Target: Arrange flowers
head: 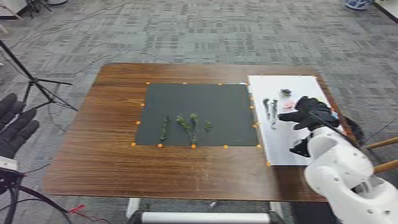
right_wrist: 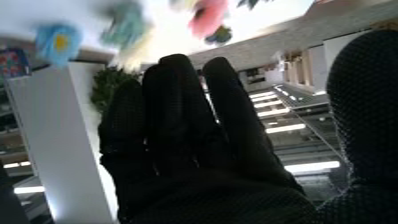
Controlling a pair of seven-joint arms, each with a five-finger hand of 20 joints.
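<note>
One hand of mine, the right hand [head: 314,113], is over the white board [head: 283,157], to the right of the dark sheet [head: 197,100], its fingers straight and close together, thumb apart, gripping nothing. Between it and the dark sheet lie a pink flower [head: 289,105] and a green stem [head: 274,120] on the board. Green sprigs [head: 189,128] rest on the dark sheet, by its near edge. Well left of the dark sheet, my left hand [head: 16,132] is open. I judge the arranging barely begun: some greenery is laid, the blooms remain.

The head view looks down, wrist view closer.
</note>
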